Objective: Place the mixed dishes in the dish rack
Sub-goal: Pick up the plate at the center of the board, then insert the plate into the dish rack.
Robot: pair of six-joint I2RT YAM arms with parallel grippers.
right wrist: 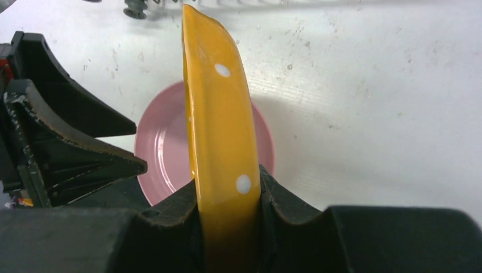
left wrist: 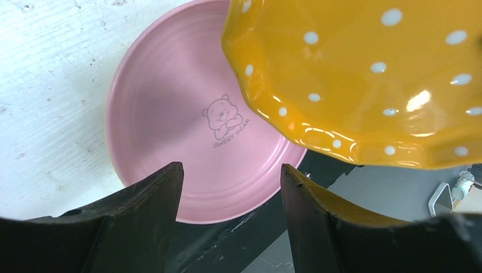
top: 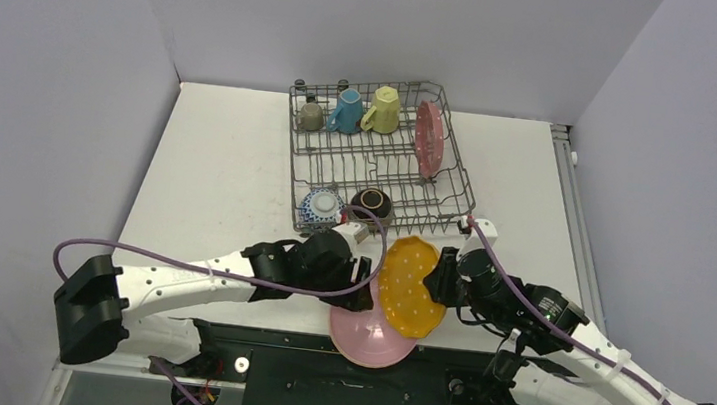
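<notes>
The pink plate (left wrist: 170, 114) lies flat at the table's near edge. Under its little bear it says "SWEET" and one more word. The left gripper (left wrist: 230, 170) hangs over it, jaws apart, holding nothing. The right gripper (right wrist: 227, 190) pinches the orange dotted plate (right wrist: 219, 114), which stands on edge. The dish rack (top: 369, 163) stands farther back.

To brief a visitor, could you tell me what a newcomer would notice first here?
The orange dotted plate, gripped on edge in the right hand, hangs above a pink bear-printed plate at the near edge of the table. Behind, the wire dish rack holds a blue mug, a yellow mug and an upright pink plate.
</notes>
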